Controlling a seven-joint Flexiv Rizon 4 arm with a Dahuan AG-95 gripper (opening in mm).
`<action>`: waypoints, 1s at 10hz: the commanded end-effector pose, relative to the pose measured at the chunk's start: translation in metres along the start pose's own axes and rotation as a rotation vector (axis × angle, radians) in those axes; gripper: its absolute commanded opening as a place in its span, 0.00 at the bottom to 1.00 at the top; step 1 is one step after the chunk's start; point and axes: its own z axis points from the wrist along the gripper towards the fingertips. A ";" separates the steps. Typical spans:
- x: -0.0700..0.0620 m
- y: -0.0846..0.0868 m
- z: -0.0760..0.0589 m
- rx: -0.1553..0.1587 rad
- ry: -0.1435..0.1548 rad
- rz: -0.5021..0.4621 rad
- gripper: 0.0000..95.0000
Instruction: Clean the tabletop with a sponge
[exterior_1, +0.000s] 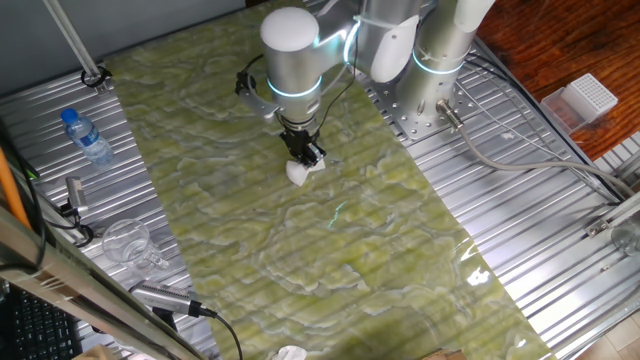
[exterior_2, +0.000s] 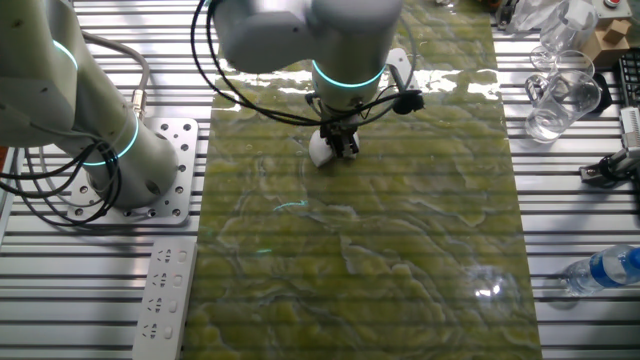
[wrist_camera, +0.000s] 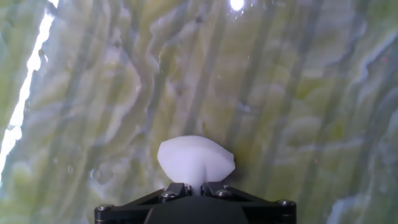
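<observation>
A robot arm's black end effector (exterior_1: 305, 155) pinches the white sponge (exterior_1: 298, 172) between its closed-in fingers and presses it against the glossy yellow-green counter (exterior_1: 330, 250). The sponge sits on the counter's half nearer the arm's base plate (exterior_1: 415, 118), on the marbled sheet itself and well clear of the ribbed metal panels (exterior_1: 540, 220) on either side.

From the other fixed view, the end effector (exterior_2: 340, 143) points straight down — the sponge (exterior_2: 322, 150) bulging out just beside its tips, touching the counter (exterior_2: 400, 270). The hand view shows the sponge (wrist_camera: 196, 160) squeezed narrow where the end effector (wrist_camera: 194, 190) grips it and flaring wider beyond, against the veined counter (wrist_camera: 292, 93).

Off the sheet — on the metal panels — lie a plastic water bottle (exterior_1: 87, 137), a glass pitcher (exterior_2: 560, 98) and a white power strip (exterior_2: 165, 290).
</observation>
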 end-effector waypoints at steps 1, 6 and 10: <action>0.008 -0.004 -0.002 0.010 0.000 -0.010 0.00; 0.016 -0.011 -0.003 0.040 0.010 -0.046 0.00; 0.018 -0.015 0.000 0.065 0.012 -0.072 0.00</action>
